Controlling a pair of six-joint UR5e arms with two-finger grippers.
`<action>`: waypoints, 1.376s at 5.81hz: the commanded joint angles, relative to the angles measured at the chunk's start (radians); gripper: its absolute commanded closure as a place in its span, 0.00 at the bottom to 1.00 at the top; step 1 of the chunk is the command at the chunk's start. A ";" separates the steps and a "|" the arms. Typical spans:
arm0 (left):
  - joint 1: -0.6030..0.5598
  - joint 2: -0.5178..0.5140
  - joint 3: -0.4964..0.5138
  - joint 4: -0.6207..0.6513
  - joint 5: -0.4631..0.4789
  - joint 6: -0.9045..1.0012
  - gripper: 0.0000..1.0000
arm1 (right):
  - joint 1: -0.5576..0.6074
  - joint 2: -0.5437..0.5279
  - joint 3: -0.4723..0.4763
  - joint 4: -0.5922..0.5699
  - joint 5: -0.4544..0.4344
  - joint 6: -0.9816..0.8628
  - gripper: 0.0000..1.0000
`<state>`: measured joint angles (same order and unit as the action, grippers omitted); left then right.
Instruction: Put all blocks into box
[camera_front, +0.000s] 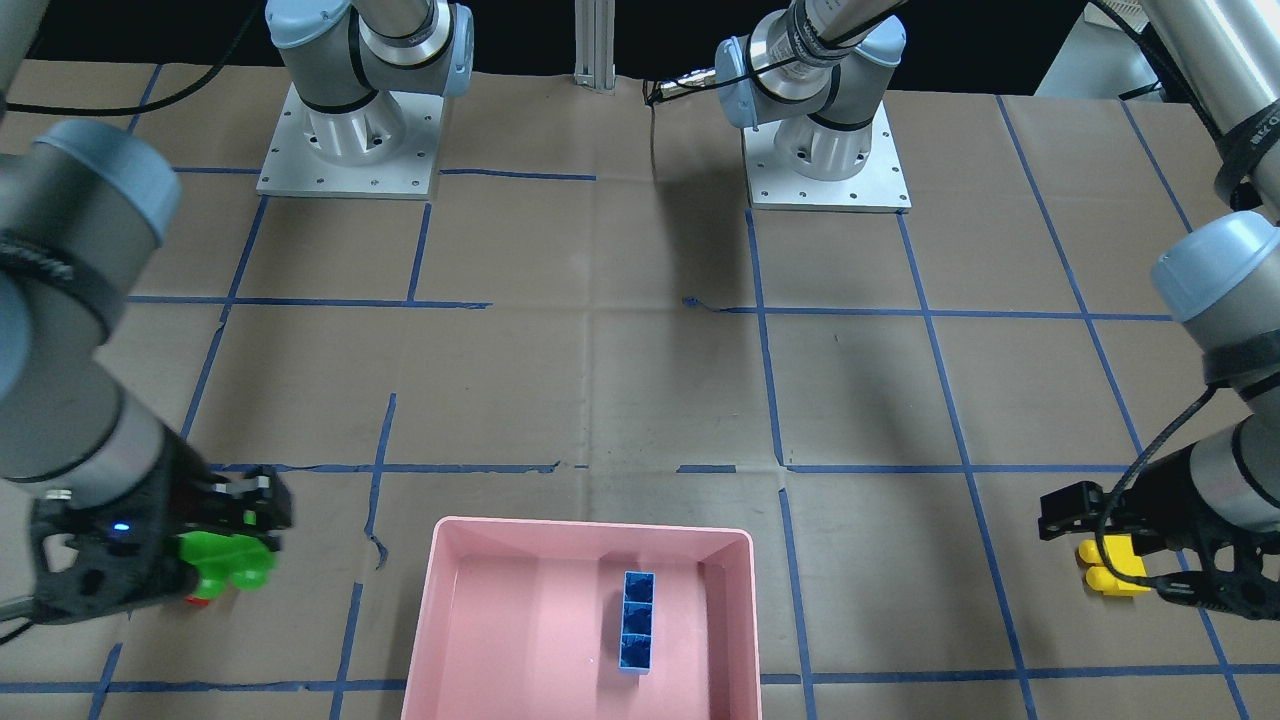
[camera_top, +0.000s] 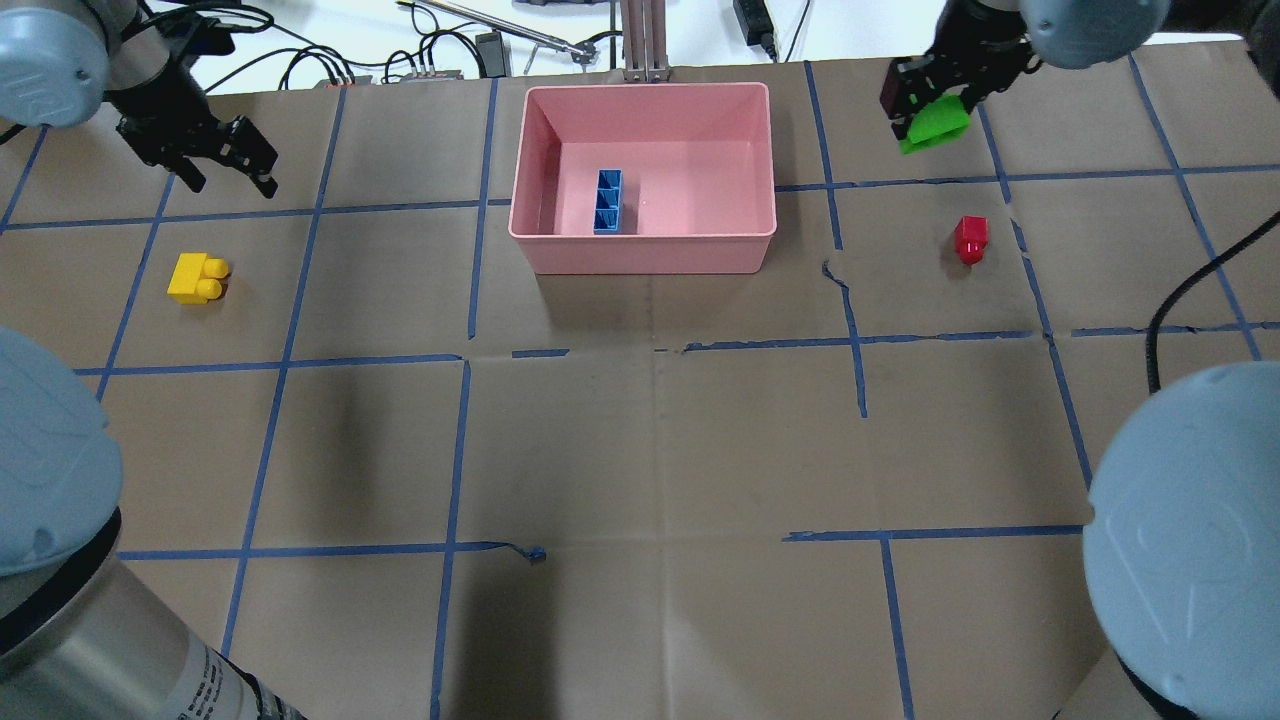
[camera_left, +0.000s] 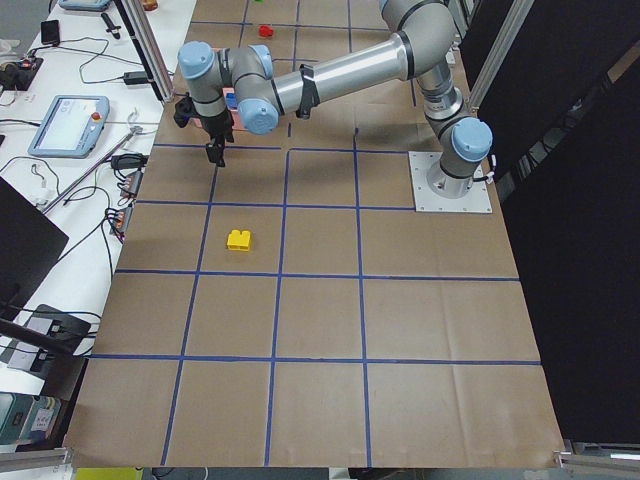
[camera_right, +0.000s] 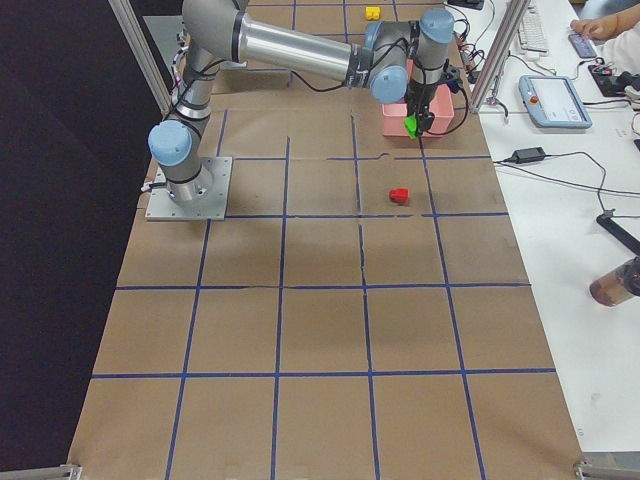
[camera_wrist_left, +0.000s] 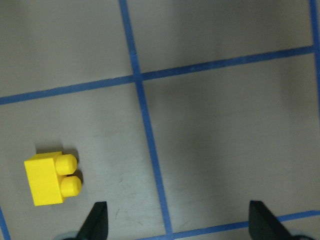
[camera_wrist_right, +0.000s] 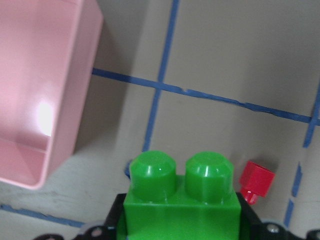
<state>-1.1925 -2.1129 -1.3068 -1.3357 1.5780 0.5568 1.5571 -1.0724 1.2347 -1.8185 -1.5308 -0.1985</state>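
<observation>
My right gripper (camera_top: 930, 108) is shut on the green two-stud brick (camera_wrist_right: 180, 197) and holds it above the table, to the right of the pink box (camera_top: 640, 255). The small red brick (camera_top: 970, 240) lies on the table nearer me than the gripper; it also shows in the right wrist view (camera_wrist_right: 256, 181). The long blue brick (camera_top: 608, 201) lies inside the box. My left gripper (camera_top: 228, 178) is open and empty, above the table left of the box. The yellow two-stud brick (camera_top: 195, 278) lies on the table below it and to one side, and shows in the left wrist view (camera_wrist_left: 50, 179).
Cables and devices (camera_top: 420, 60) and an aluminium post (camera_top: 640, 40) line the table's far edge behind the box. Both arm bases (camera_front: 348, 150) (camera_front: 825, 155) stand at my side. Blue tape lines cross the brown table cover.
</observation>
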 joint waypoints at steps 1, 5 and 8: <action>0.092 -0.062 -0.157 0.298 0.061 0.090 0.00 | 0.177 0.140 -0.165 0.001 0.050 0.311 0.60; 0.117 -0.162 -0.154 0.435 0.068 0.157 0.21 | 0.201 0.215 -0.179 0.002 0.074 0.350 0.00; 0.100 -0.138 -0.151 0.376 0.068 0.158 0.92 | 0.117 0.067 -0.193 0.233 0.064 0.338 0.00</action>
<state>-1.0801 -2.2666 -1.4632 -0.9262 1.6469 0.7147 1.7203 -0.9356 1.0414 -1.7013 -1.4636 0.1486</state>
